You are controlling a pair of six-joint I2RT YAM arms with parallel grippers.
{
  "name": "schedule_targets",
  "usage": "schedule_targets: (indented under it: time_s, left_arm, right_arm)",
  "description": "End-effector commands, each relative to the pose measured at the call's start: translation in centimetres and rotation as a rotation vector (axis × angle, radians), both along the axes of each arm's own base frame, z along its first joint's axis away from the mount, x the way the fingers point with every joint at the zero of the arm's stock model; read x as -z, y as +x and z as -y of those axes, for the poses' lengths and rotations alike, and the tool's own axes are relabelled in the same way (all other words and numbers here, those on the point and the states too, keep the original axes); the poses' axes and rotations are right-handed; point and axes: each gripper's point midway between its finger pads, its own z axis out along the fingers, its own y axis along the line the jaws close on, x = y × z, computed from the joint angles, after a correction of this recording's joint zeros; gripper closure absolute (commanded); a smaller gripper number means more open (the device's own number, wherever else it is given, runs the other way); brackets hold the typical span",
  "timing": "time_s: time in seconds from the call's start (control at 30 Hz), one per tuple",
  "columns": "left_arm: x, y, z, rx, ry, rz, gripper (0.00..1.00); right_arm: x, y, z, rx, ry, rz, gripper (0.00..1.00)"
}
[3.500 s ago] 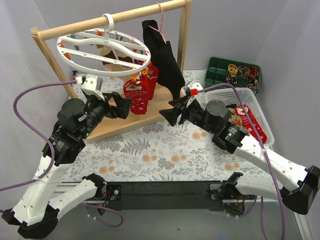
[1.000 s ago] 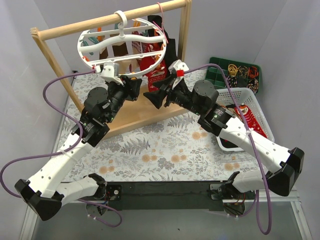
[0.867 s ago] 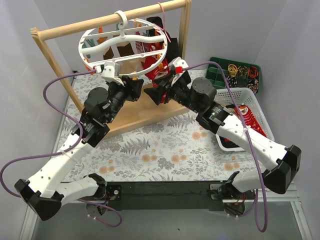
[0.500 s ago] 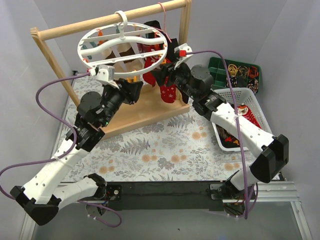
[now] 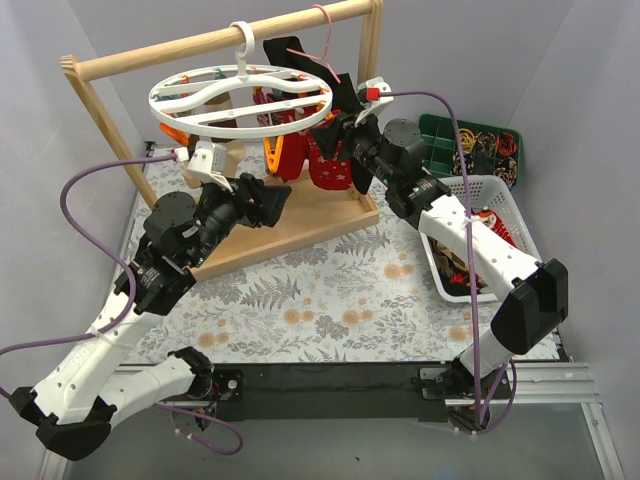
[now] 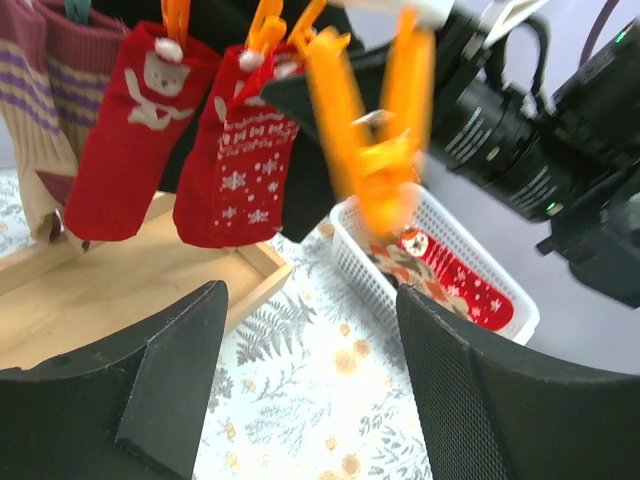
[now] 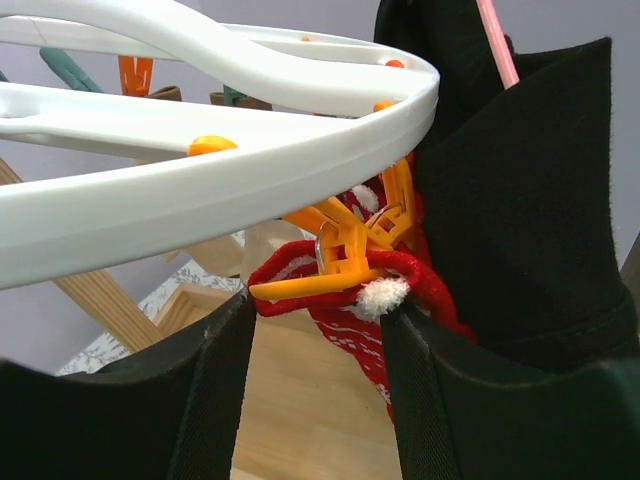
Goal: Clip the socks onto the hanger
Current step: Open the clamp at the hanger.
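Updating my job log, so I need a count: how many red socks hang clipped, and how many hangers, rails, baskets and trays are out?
Red socks hanging clipped: 2
Round white hanger: 1
Pink wire hanger: 1
Wooden rail: 1
White basket: 1
Green tray: 1
Total: 7

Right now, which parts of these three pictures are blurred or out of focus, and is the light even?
Left wrist view: the hanging orange clip in the middle is smeared, the red socks beside it are clearer. Right wrist view: the white hanger ring close to the lens is soft, the clip on the red sock is sharp. Top view: sharp, evenly lit, no glare.
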Motion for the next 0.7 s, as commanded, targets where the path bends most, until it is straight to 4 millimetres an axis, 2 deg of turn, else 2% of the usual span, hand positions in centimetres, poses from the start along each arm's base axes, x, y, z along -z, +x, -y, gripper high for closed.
schedule_targets:
  time_s: [0.0,0.23,0.37,0.53,0.67]
  left_arm:
    - [-3.1,-0.4,-0.9,-0.026,-0.042,0.026,0.33]
    - [-7.7,0.0,-1.2,-0.060,-0.134,0.087,0.33]
    - [-9.0,1.0,-2.2,-0.136,-0.159,0.102,0.32]
    - [-9.1,2.0,-1.9,-0.160,-0.144,0.110,0.36]
    - [-9.1,2.5,-2.1,-0.187,-0.152,0.114,0.44]
  right_arm:
    - [-3.8,0.0,0.4,-0.006,0.066,0.084,0.43]
    - [-3.5,-0.4,0.5,-0.022,0.051,0.091,0.43]
    - [-3.3,-0.6,0.4,-0.038,0.044,0.093,0.42]
    - [-3.1,-1.0,0.5,-0.048,0.041,0.090,0.42]
    - [-3.1,-1.3,0.5,-0.057,0.040,0.091,0.43]
